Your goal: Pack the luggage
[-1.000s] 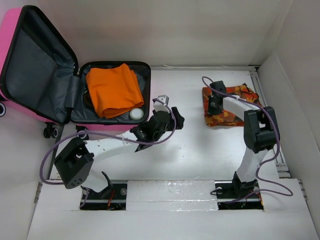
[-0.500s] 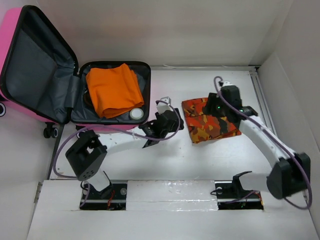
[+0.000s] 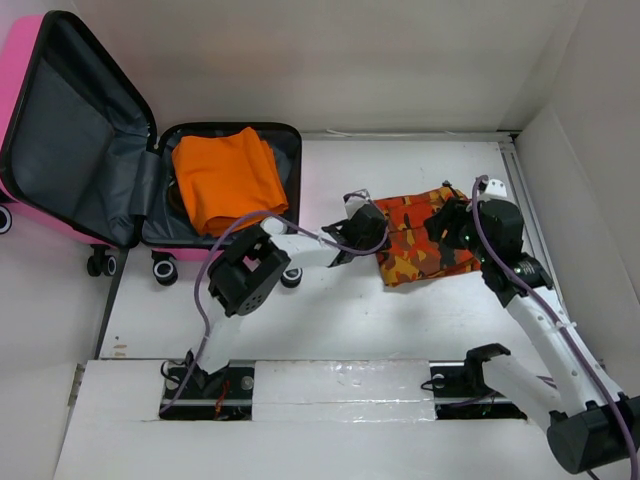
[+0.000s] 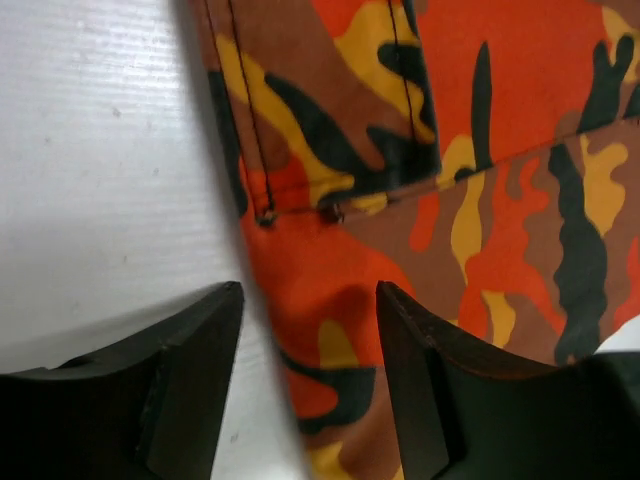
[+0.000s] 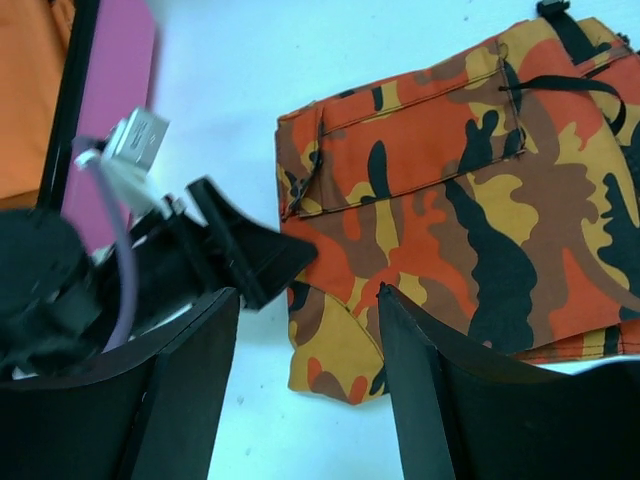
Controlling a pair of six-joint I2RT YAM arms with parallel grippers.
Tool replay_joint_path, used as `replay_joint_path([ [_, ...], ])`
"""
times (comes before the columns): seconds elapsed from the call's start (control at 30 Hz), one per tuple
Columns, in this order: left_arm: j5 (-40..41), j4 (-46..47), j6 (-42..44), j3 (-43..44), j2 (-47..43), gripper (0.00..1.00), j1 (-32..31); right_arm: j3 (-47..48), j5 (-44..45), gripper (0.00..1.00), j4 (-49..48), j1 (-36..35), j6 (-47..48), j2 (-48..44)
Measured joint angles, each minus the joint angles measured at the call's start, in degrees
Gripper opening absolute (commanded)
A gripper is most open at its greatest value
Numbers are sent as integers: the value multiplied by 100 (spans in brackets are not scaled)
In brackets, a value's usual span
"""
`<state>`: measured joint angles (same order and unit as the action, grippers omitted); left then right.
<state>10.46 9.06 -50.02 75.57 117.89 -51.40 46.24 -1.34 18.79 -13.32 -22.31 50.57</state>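
**Left pincer at camo edge; luggage lies to its left**

Left pincer (image 4: pixel 310 290): jaws apart, straddling the left edge of the camo cloth (image 4: pixel 470 120), not clamped on it. Right pincer (image 5: pixel 310 290): jaws apart, empty, hovering over the cloth's right half. Cloth flat on the counter (image 3: pixel 330 310), long axis roughly left to right. Luggage (image 3: pixel 80 120) open at far left, orange cloth (image 3: pixel 228 178) in its base. Left arm is the nearer. Judgement: clamp, then carry leftward. Left wrist view shows the stitched edge between the jaws, which the top view cannot resolve. The right wrist view shows a black strap (image 5: pixel 560 85).
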Motion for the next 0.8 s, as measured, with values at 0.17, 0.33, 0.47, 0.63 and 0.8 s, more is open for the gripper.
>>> replay_joint_path([
  [0.17,-164,98,-179,507,459,30,118,-74,-188,64,-13,-68,-28,-238],
  [0.33,-295,144,-195,1189,1005,0,125,-125,-358,63,-146,-170,-129,-446],
  [0.47,-444,-133,199,1762,1250,0,162,-179,-380,63,-256,-310,-201,-660],
  [0.63,-813,-599,1045,2074,1121,0,476,-334,-334,63,-378,-407,-306,-918],
  [0.8,-1154,-1491,1906,2411,505,0,1390,-516,-315,63,-590,-422,-389,-1051],
])
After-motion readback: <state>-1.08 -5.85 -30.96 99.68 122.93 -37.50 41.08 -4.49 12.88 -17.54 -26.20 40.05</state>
